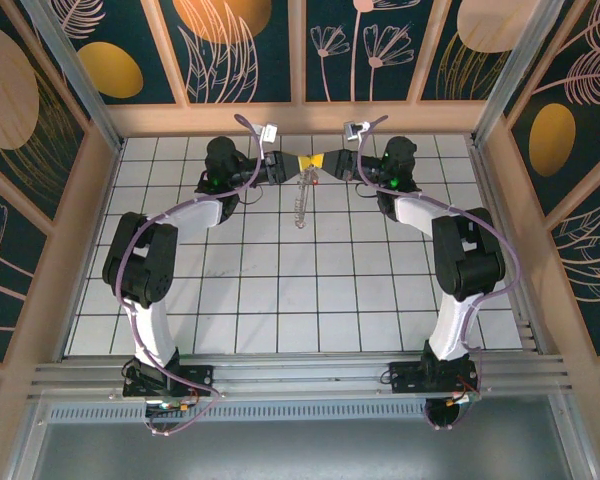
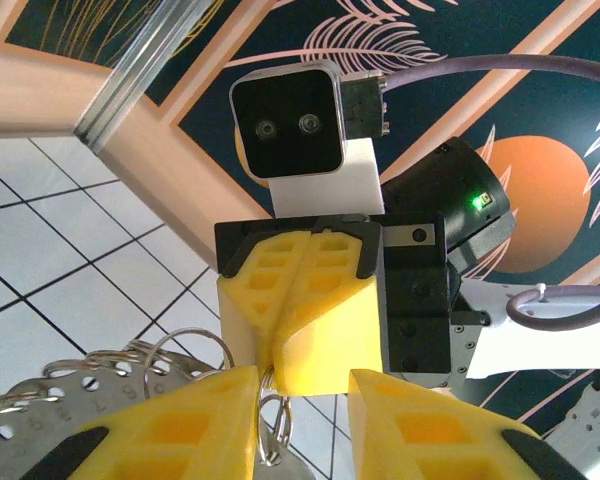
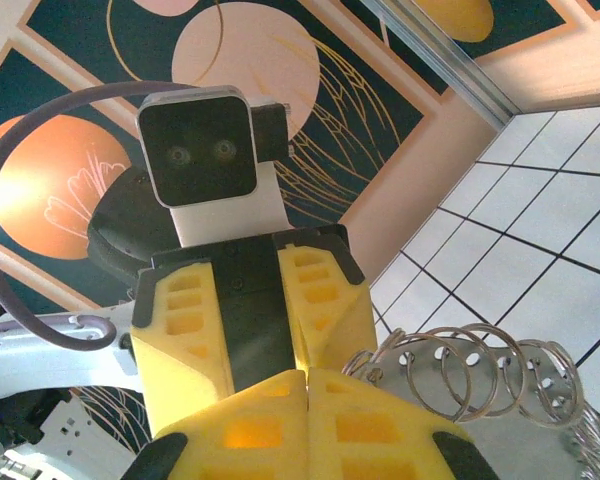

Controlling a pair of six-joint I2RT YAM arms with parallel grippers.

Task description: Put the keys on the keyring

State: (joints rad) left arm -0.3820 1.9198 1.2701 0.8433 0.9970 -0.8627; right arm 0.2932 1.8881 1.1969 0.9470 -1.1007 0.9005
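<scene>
Yellow ribbed plastic fingers [image 2: 180,425] of the left hand [image 2: 305,395] rise from the bottom edge of the left wrist view, standing apart with a plain gap between them. Inside that gap, close to the left-side finger, hangs one thin silvery wire loop of the keyring [image 2: 271,430], a bunch of wire rings. More of its rings fan out to the left over a perforated grey metal plate [image 2: 50,425]. Facing them tip to tip is the right hand [image 2: 285,345], its two yellow fingers pressed together along a seam. The wire loop comes out right at their tip, so they look clamped on the keyring.

From the right wrist, the right hand [image 3: 306,390] shows its fingers together. The left hand [image 3: 252,350] opposite has its fingers spread, with black body showing between them. The keyring [image 3: 480,368] curls in a row of rings just to the right, above the plate [image 3: 540,450].

From above, the black-and-white left arm [image 1: 145,260] and right arm [image 1: 465,255] reach to the far middle of the white tiled table [image 1: 280,290]. There the left hand [image 1: 300,163] and right hand [image 1: 322,162] meet. The keyring [image 1: 300,205] trails from that meeting point toward the arm bases; whether it touches the tiles I cannot tell.
</scene>
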